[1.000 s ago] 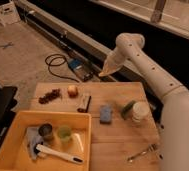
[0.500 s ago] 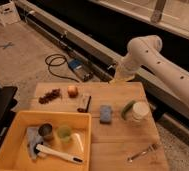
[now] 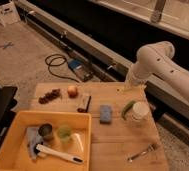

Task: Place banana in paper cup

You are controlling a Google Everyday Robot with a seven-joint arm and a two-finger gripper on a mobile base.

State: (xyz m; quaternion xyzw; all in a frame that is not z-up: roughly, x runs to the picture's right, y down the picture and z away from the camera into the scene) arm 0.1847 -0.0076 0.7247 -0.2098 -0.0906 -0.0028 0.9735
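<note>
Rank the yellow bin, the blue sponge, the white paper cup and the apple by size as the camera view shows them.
1. Yellow bin.
2. Paper cup and blue sponge: look alike, so unranked.
3. Apple, though it sits farther from the camera.

The pincer hangs over the table's far edge, the banana at its tip.

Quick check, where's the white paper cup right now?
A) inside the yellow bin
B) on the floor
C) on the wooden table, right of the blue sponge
C: the paper cup stands on the table right of the blue sponge; the claw hangs above the far edge.
</note>
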